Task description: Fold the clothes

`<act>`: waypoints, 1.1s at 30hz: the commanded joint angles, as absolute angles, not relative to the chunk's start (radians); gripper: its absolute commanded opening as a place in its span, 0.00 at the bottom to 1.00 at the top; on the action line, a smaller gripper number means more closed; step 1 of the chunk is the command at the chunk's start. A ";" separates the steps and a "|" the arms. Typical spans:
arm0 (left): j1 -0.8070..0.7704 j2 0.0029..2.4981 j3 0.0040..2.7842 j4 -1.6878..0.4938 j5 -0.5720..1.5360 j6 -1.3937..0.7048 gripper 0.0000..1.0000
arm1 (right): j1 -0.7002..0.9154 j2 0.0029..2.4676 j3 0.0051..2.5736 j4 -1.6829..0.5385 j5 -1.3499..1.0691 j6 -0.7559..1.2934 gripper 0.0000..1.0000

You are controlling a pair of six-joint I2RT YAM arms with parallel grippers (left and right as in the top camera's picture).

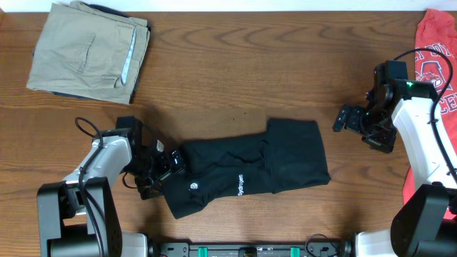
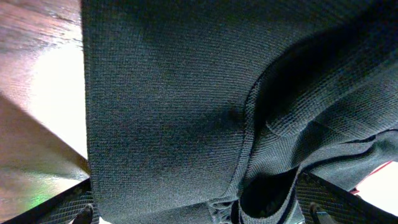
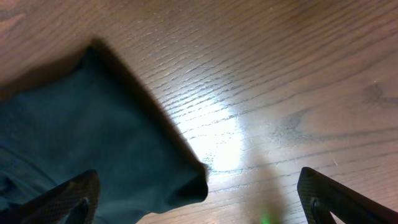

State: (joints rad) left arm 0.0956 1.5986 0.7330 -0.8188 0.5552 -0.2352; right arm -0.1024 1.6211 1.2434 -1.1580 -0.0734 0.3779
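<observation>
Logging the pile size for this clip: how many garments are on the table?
3: black shirt at front centre, folded khaki trousers at the far left, red garment on the right edge. A dark layer under the khaki may be a fourth.

A brown wooden table fills nearly the whole overhead view, its grain running from side to side. Beyond the table's far edge lies a thin pale strip, perhaps wall or floor; too little of it shows to tell. A bright patch of light shines off the table's top in the right wrist view, with fine dark grain lines around it. A similar white glare sits on the table's top in the left wrist view.
</observation>
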 commanded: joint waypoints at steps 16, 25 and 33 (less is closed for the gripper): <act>-0.078 1.633 0.682 -0.618 0.548 -0.272 0.34 | -0.097 1.616 1.254 -1.160 -0.087 0.369 0.99; -0.077 1.633 0.789 -0.724 0.287 -0.329 0.06 | -0.098 1.616 1.254 -1.159 -0.086 0.369 0.99; -0.077 1.633 1.116 -1.019 0.014 -0.369 0.06 | -0.098 1.616 1.254 -1.159 -0.086 0.369 0.99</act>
